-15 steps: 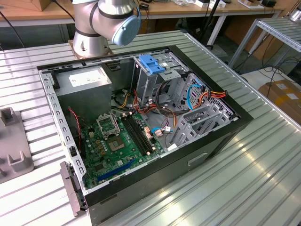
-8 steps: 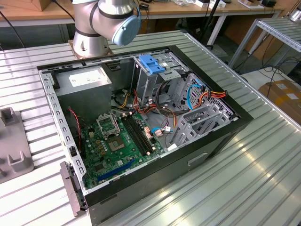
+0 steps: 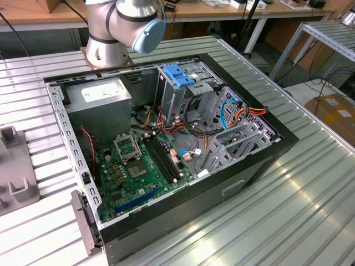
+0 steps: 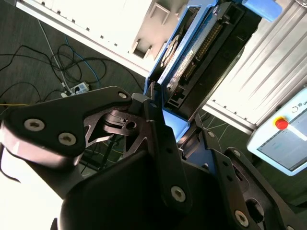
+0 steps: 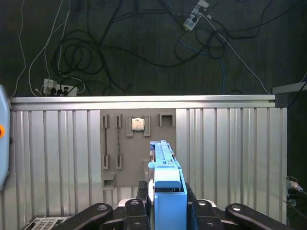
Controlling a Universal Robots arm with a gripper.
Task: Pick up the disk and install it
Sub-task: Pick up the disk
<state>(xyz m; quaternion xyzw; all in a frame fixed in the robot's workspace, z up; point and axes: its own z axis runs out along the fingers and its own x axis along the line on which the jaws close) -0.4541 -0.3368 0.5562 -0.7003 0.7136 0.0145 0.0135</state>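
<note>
The ribbed metal table (image 3: 310,183) carries the open computer case (image 3: 260,160), and my arm (image 3: 125,25) rises from its base just behind the case in the exterior view. Inside the case are the grey power supply (image 3: 97,102), with a white label whose print I cannot read, the green motherboard (image 3: 130,177), and the drive bay (image 3: 183,91) with its blue bracket (image 3: 178,75) on top.

The disk (image 5: 167,177) is in my grasp, well clear of the case. In the first wrist view I see it edge-on, a blue rail facing me, with my gripper (image 5: 168,213) clamped on it and black fingers (image 5: 200,211) pressing either side. Beneath it on the table lies a grey fixture plate (image 5: 139,153) holding a small chip (image 5: 138,124).

The second wrist view adds the disk's connector pins (image 4: 206,43), a label strip I cannot read, and a pendant (image 4: 283,139) with a red button (image 4: 281,123).
</note>
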